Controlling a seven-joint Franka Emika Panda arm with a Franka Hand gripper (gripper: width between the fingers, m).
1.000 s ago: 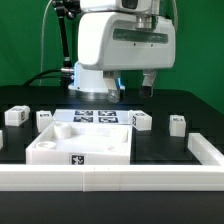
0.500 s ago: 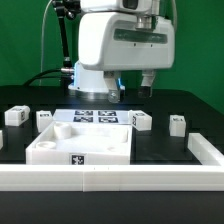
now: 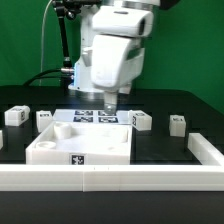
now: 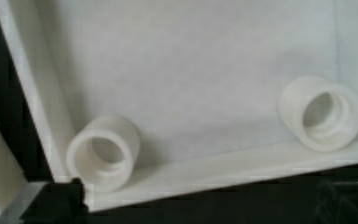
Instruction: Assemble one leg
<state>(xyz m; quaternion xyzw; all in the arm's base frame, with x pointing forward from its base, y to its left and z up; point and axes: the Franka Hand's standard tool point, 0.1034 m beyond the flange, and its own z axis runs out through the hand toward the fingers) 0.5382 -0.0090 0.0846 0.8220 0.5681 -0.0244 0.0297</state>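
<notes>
A white panel (image 3: 80, 150) lies nearest on the black counter (image 3: 170, 148). Just past its far corner on the exterior view's right stands the closest leg (image 3: 141, 121). The fingers (image 3: 108, 101) hang above the panel's far edge, so that leg lies to their right in the exterior view and lower. They look empty, and they are wide open.

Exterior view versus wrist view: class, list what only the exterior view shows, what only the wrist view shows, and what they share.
Only the exterior view shows the arm, its hand low near the panel's far edge, four small tagged legs on the table, and the marker board behind the panel. Only the wrist view shows from close up the two round recesses as raised rings in the panel's floor. Both share the white tray-like panel with its two rings.
</notes>
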